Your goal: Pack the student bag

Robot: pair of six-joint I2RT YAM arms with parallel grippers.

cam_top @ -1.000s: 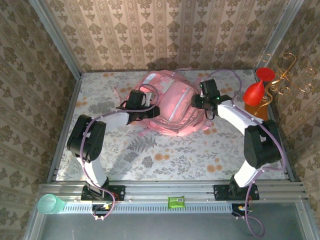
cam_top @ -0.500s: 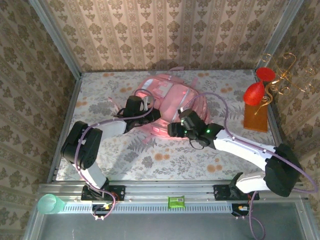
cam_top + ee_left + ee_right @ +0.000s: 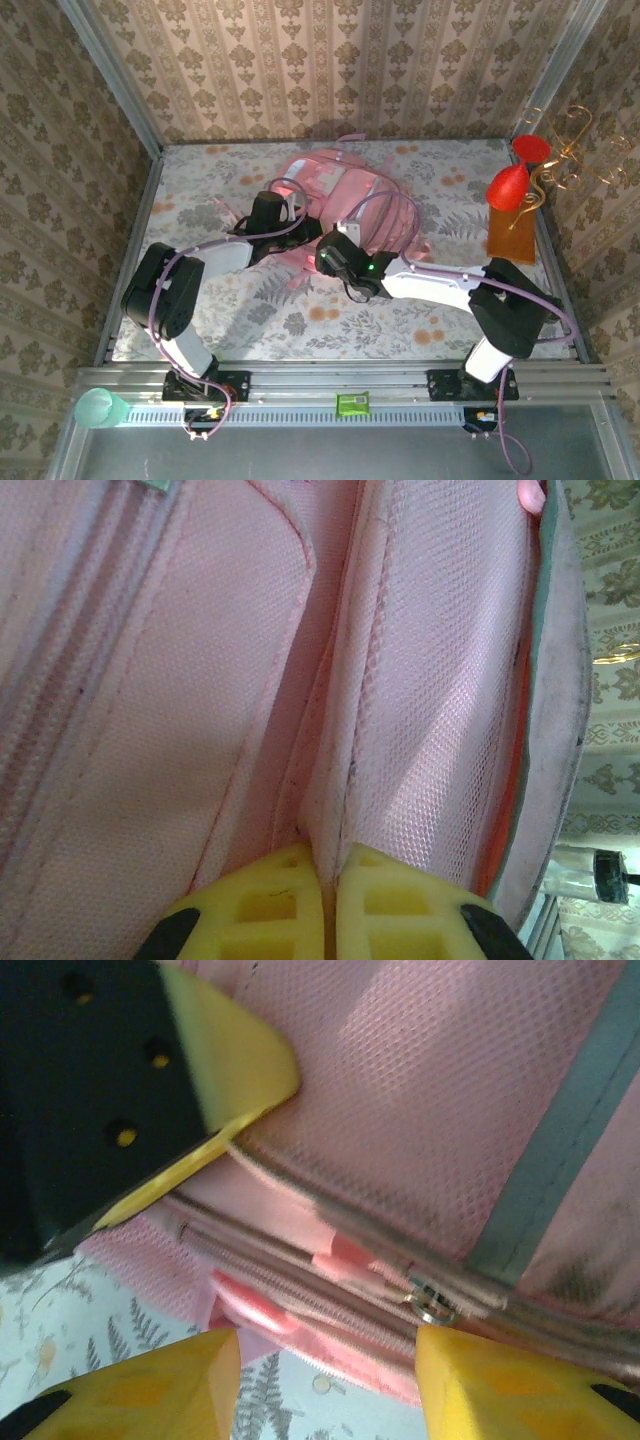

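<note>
At the far middle of the table (image 3: 200, 190) lies the bag (image 3: 350, 190), pink, soft and crumpled, with pale trim patches on its top. From above, its near part is covered by both arms and by a looping cable (image 3: 384, 196), so its near edge cannot be traced there. Whether any pocket stands open cannot be told from above.

The left pincer (image 3: 303, 228) is set against the bag's near left side. At the left wrist, the left pincer (image 3: 325, 865) is seen pressed together on a raised fold of pink mesh, and the bag (image 3: 430, 680) is cut off by the frame on every side but the right. A dull grey edge runs down its right.

The right pincer (image 3: 328, 255) is placed at the bag's near edge. At the right wrist, the right pincer (image 3: 325, 1370) is seen spread, with nothing clamped. Beyond the yellow fingertips (image 3: 200, 1365) a zip (image 3: 300, 1275) with a small metal ring (image 3: 432, 1305) runs along the bag's edge, and a strip of patterned table is seen below it. A grey band (image 3: 560, 1150) crosses the mesh.

Open table is left on both sides of the bag and along the near strip. The far wall stands close behind the bag. A red ornament (image 3: 510, 185) is seen at the far right edge, well apart from the bag.
</note>
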